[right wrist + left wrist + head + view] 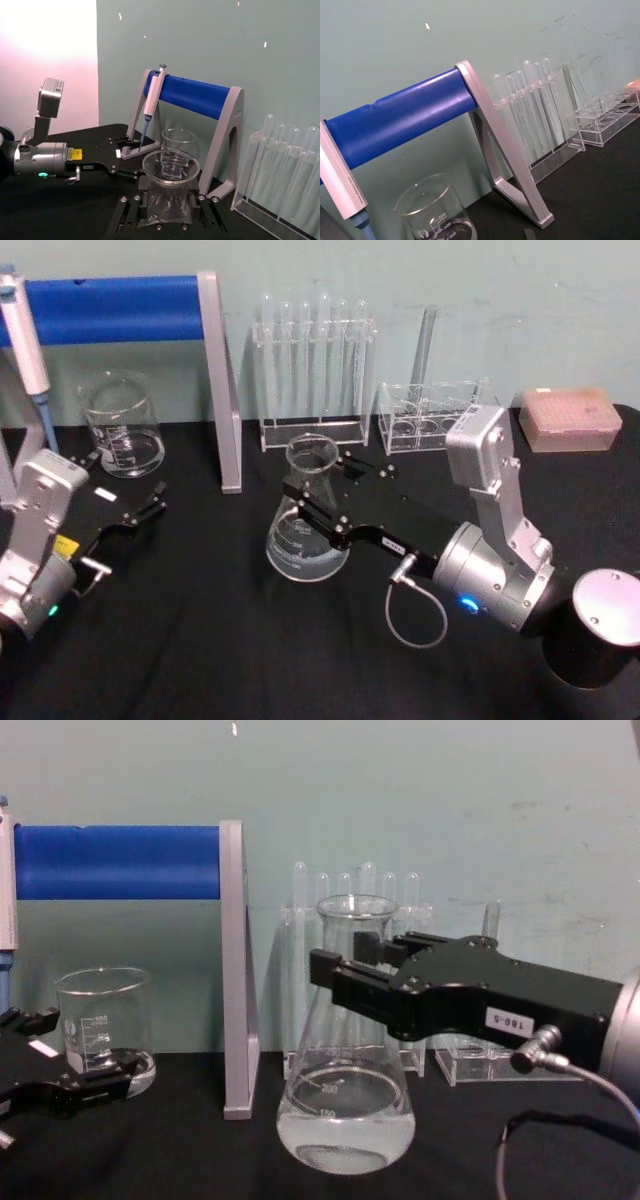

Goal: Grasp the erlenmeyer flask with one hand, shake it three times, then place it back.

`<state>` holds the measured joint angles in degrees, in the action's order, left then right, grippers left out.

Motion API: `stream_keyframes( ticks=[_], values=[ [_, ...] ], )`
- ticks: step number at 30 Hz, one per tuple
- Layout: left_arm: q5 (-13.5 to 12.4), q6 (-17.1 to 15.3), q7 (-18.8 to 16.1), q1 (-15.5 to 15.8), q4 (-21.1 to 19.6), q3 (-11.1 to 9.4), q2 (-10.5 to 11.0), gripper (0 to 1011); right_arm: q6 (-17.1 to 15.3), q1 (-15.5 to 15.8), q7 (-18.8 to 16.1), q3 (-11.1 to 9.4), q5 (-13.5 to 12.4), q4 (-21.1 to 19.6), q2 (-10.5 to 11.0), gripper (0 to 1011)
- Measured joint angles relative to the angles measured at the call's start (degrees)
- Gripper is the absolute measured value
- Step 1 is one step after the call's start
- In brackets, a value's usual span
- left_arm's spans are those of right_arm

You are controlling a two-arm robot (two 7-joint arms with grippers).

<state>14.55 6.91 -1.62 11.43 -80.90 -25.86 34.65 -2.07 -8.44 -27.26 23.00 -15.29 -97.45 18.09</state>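
Black fingers of the right gripper squeeze the neck of the erlenmeyer flask, which is held up off the table. On the left, the left gripper rests with its fingers apart.

Beaker marked 500, 400, erlenmeyer flask 200

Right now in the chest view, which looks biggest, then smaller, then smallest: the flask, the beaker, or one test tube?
1. erlenmeyer flask, though it is nearest the camera.
2. beaker.
3. one test tube, thinnest by far.
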Motion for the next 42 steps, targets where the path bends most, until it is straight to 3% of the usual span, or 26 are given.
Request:
stream_keyframes(
  ticks=[7,11,18,27,33,42],
  values=[
    [0.0,0.0,0.0,0.0,0.0,0.0,0.0,1001,0.4,-0.6,0.8,0.8,-0.7,0.4,0.3,457],
    [0.0,0.0,0.0,0.0,0.0,0.0,0.0,1001,0.9,-0.3,3.1,0.3,-0.9,0.4,0.3,457],
    [0.0,0.0,0.0,0.0,0.0,0.0,0.0,1001,1.5,1.2,9.6,-3.0,-0.4,0.0,-0.3,457],
    [0.0,0.0,0.0,0.0,0.0,0.0,0.0,1001,0.4,4.5,18.3,-10.5,2.3,-1.5,-1.0,457],
    [0.0,0.0,0.0,0.0,0.0,0.0,0.0,1001,-0.1,6.4,20.9,-13.8,3.7,-2.6,-1.3,457],
    [0.0,0.0,0.0,0.0,0.0,0.0,0.0,1001,-0.5,7.1,20.1,-15.0,4.4,-3.1,-2.1,457]
  ],
)
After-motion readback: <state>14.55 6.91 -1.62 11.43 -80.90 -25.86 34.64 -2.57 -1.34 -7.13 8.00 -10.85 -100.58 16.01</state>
